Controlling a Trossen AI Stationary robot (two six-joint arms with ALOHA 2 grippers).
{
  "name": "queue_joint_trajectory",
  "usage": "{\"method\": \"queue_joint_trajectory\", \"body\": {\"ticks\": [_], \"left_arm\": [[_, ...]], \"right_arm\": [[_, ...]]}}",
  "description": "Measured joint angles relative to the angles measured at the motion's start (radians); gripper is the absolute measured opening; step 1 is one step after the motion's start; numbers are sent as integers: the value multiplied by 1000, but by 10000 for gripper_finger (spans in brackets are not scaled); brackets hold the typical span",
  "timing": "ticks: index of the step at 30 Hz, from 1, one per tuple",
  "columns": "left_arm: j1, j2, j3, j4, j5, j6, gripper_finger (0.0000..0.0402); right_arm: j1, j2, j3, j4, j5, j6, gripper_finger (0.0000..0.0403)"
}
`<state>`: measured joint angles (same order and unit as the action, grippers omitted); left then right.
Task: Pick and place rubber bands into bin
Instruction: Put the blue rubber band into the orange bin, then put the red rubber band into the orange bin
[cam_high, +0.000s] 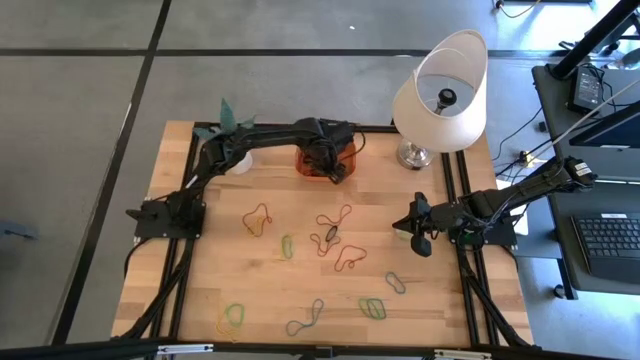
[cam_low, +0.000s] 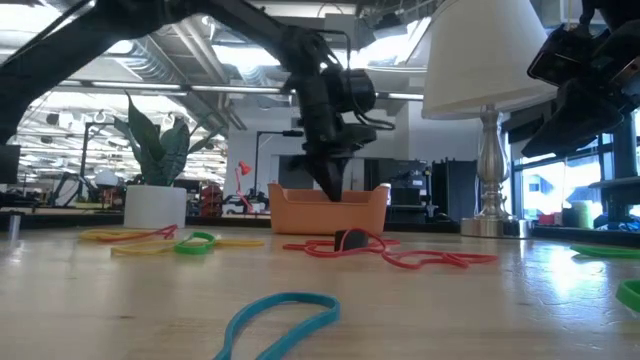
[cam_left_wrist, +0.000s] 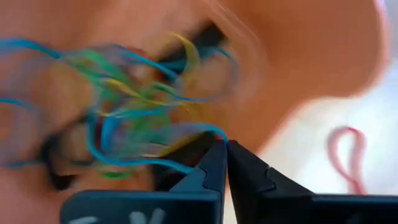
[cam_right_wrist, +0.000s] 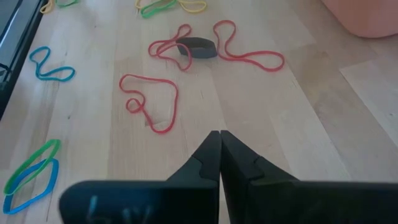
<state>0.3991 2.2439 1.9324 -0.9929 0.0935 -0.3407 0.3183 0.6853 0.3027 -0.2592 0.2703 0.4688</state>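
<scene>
- Your left gripper (cam_high: 333, 170) hangs over the bin (cam_high: 306, 165) at the table's far edge, fingers together. A blue band (cam_left_wrist: 137, 163) runs right up to the tips; you cannot tell whether it is pinched.
- Inside the bin, the left wrist view shows a tangle of rubber bands (cam_left_wrist: 124, 112): blue, green, yellow. Part of the job looks done.
- Plenty left: red loops (cam_high: 335, 232) mid-table around a black band (cam_right_wrist: 196, 46), green and blue ones (cam_high: 372, 307) near the front edge.
- Your right gripper (cam_high: 421, 243) waits at the right side, fingers together, empty.
</scene>
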Motion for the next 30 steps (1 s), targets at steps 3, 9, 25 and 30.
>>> {"method": "queue_joint_trajectory", "body": {"ticks": [3,9,25,30], "left_arm": [[3,10,0,2,39,-15,32],[12,9,27,-5,32,-21,94],[-4,-12,339,-357,-179,104,94],[-64,-75,295,-342,-197,191,11]], "right_arm": [[0,0,0,0,0,0,7],[0,0,0,0,0,0,6],[0,0,0,0,0,0,6],[0,3,0,19,31,32,6]]}}
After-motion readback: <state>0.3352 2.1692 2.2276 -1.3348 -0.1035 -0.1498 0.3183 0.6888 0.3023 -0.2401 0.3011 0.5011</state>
